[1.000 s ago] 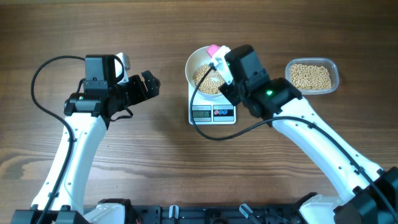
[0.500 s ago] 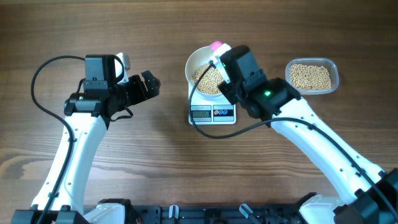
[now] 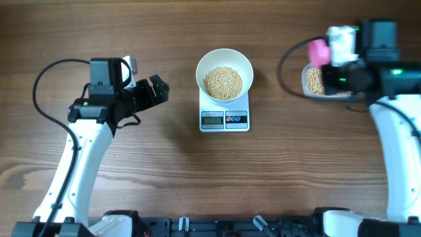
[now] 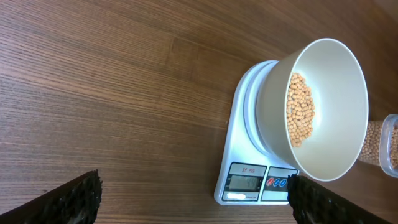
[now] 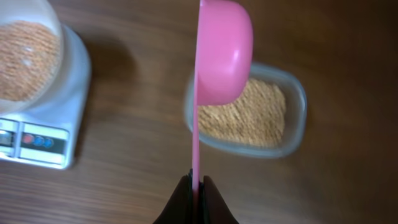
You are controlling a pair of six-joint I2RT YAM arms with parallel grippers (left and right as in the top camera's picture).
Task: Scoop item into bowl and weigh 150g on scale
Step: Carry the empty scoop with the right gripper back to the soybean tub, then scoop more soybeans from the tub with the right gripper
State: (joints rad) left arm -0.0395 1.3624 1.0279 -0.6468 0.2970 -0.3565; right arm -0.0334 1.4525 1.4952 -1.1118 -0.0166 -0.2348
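**On the scale (image 3: pixel 224 120): beans (image 3: pixel 223 82) mounded in the bowl (image 3: pixel 245 66)**

Small, hard and round, the beans will likely roll and scatter, so they are best lifted in the pink scoop (image 5: pixel 224 50), kept level. The bowl sits centred on the scale, and more beans fill the clear tub (image 5: pixel 261 150) well to its right. The right gripper (image 5: pixel 195 186) pinches the scoop's thin handle tight, with the cup over the tub. The left gripper (image 3: pixel 160 90) gapes wide, empty, well apart.

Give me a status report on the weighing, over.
Left hand open, clear of scale. Right hand shut on pink scoop above tub. Beans in bowl on scale. Path clear.
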